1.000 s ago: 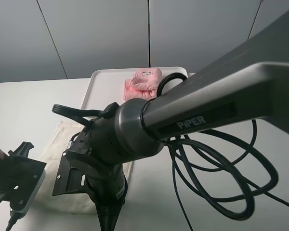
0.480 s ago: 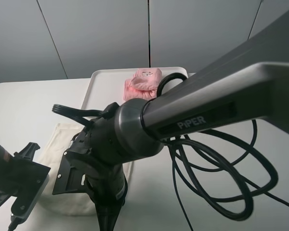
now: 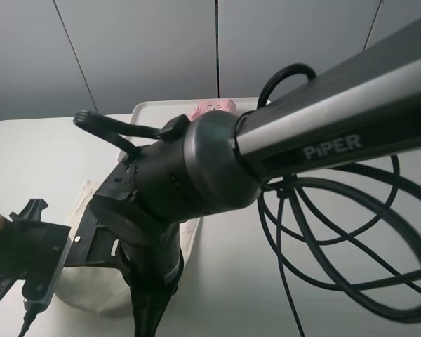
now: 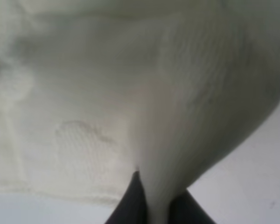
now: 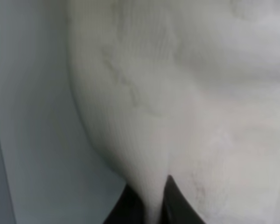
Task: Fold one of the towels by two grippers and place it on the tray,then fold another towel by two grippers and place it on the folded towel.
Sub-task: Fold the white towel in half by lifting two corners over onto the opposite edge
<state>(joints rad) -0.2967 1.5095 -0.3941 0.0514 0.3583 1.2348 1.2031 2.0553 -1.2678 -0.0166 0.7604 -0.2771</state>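
Left end effector point(image 4: 153, 207), left wrist view: newly closed, pinching the cream towel point(image 4: 130, 93). Right wrist view: right end effector point(image 5: 148, 203) pinches it too. Exterior high view: pink towel point(image 3: 214, 107) sits on the tray point(image 3: 153, 112), so the cream fold can likely begin.

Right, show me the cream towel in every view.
Exterior high: cream towel lower left, mostly behind the right arm.
Left wrist: cream towel fills most of it, pinched by left gripper.
Right wrist: cream towel likewise, pinched by right gripper.
Shared landmark: the white table beside it.
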